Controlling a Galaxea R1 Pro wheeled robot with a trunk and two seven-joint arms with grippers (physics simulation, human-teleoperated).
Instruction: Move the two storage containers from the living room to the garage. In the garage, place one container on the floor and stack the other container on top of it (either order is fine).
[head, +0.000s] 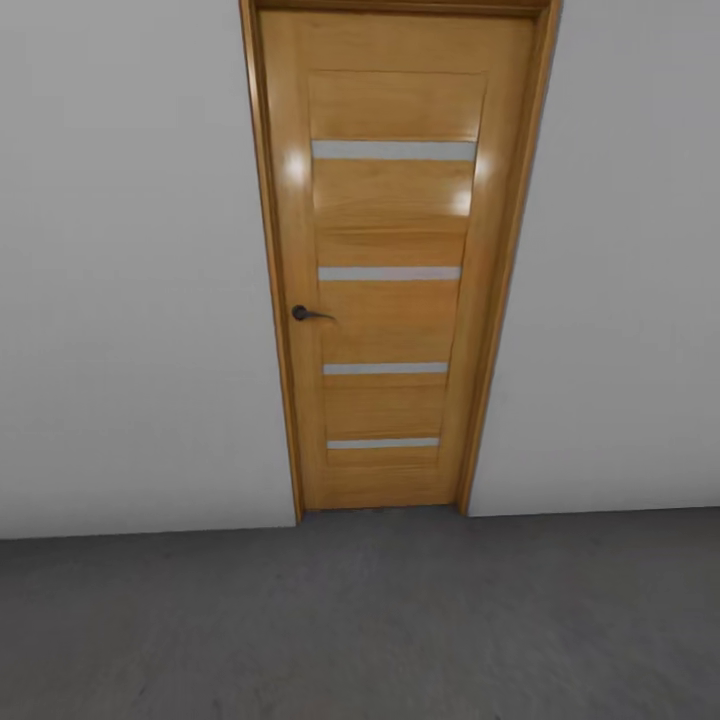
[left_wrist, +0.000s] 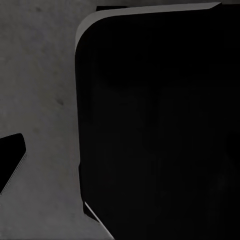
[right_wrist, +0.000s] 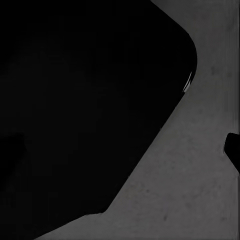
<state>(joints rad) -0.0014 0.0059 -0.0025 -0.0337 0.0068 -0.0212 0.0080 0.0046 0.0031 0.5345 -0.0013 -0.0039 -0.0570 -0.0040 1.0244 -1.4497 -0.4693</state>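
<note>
Room: the garage, with plain white walls (head: 120, 300) and a grey speckled floor (head: 360, 620).
Door: an orange-brown wooden door (head: 390, 260) stands shut, straight ahead of the robot in the head view, set in a matching frame.
Door details: four pale frosted strips (head: 392, 150) run across the panel one above another; a dark lever handle (head: 308, 314) sits on the door's left edge at mid height.
Left wrist view: a large black rounded body (left_wrist: 160, 130) lies close under the camera, probably part of the robot itself; grey concrete shows beside it, with a small dark shape (left_wrist: 11, 159) at the picture's edge.
Right wrist view: a similar black rounded mass (right_wrist: 85, 110) lies over the same grey concrete.
Left gripper: cannot tell whether spread or pressed together.
Right gripper: cannot tell either.
Storage containers: their place cannot be told from these pictures.
</note>
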